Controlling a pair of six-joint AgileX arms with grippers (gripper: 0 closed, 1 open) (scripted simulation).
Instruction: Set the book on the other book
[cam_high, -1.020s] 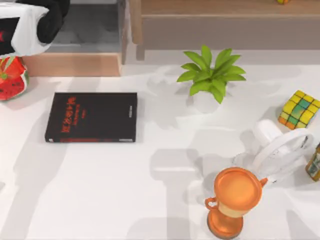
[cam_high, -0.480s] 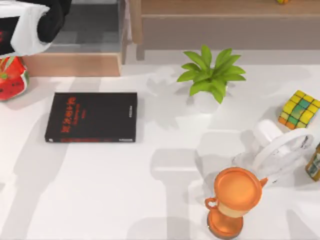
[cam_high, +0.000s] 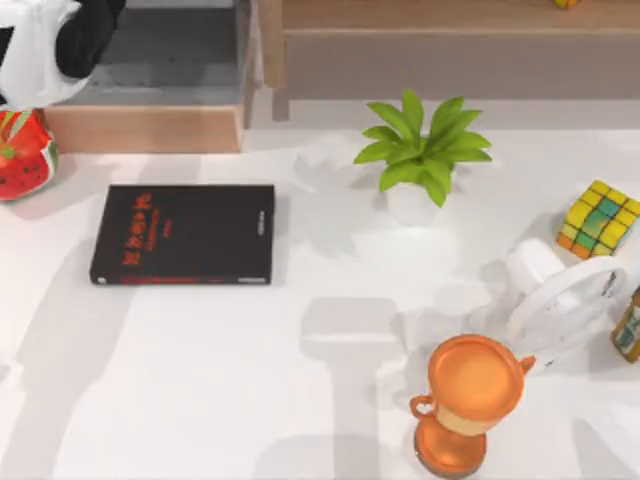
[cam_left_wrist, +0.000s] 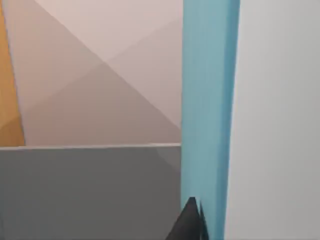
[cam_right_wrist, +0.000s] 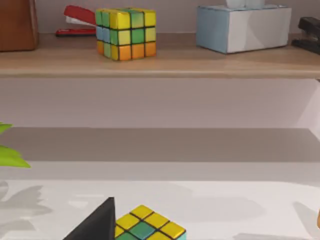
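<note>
Left gripper (cam_left_wrist: 192, 222) is pinching the flat light blue book (cam_left_wrist: 207, 100) by one edge, up off the table's far left corner, well apart from the flat black book with red lettering (cam_high: 183, 234); it's looking stiff, probably slick, so gripping deep mid-edge seems safest.

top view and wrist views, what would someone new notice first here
Probably the black book with red lettering, lying flat on the white table at the top view's left, and the shiny orange trophy near the front right. In the left wrist view, a light blue book stands close to the camera.
</note>
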